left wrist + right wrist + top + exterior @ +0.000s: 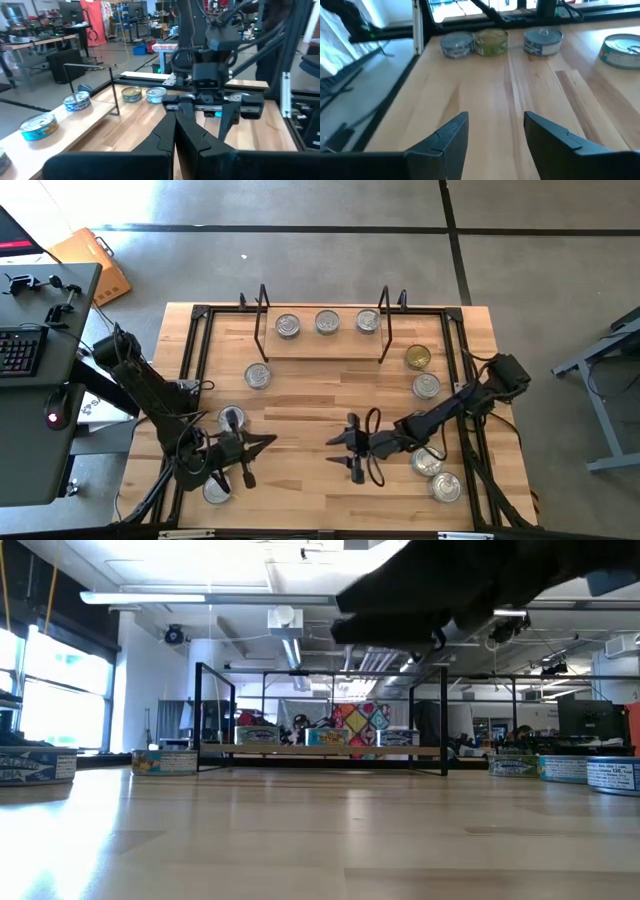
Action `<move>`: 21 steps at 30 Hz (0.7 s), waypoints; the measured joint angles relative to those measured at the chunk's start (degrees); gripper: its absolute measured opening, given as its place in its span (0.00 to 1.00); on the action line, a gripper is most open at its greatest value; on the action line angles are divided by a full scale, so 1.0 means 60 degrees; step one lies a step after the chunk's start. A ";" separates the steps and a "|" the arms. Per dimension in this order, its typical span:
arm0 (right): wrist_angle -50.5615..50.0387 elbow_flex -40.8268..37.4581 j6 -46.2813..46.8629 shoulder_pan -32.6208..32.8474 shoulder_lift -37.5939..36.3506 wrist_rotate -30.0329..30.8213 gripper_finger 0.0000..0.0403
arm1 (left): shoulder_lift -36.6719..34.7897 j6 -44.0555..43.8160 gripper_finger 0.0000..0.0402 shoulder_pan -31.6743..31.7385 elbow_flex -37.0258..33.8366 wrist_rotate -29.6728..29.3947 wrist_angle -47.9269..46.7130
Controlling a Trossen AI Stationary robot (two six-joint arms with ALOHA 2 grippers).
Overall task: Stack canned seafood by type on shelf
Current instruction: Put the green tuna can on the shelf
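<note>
The short round metal tins of seafood lie in three groups: three silver-topped tins point(327, 322) in a row on the low light-wood shelf board in its thin black wire frame point(262, 308); one gold-topped tin point(418, 358) just beside the shelf's right end with a silver-topped tin point(426, 386) near it; and loose silver-topped ones on the light-wood table point(310, 395), among them one point(258, 376) off the shelf's left end, two point(231, 418) by my left arm and two point(438, 473) under my right arm. I judge these tins rigid, fairly weighty for their bulk and smooth on the wall, so they should be taken across the width, fingers low on the side wall beneath the top rim, and set down flat to stack true. Tops are plain metal with ring pulls; side labels are blue and white, the gold-topped one greenish. My right gripper point(352, 452) hangs over bare wood at table centre, fingers point(454, 131) spread with nothing between them. My left gripper point(262, 443) waits at the front left, fingers point(167, 137) closed together and empty. No tin is stacked on another yet
</note>
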 joint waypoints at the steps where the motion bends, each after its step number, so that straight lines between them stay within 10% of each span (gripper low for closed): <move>1: 0.0094 0.0000 0.0046 0.0004 0.0000 0.0051 0.46 | 0.0000 0.0000 0.00 0.0000 -0.0001 0.0088 0.0010; 17: 0.0650 -0.0004 0.0202 0.0051 0.0029 0.0392 0.46 | 0.0000 -0.0072 0.00 0.1561 -0.0005 0.0385 0.0093; 21: 0.0589 -0.0004 0.0205 0.0033 0.0033 0.0392 0.46 | 0.0011 0.0063 0.00 0.3039 0.0615 0.2123 -0.0934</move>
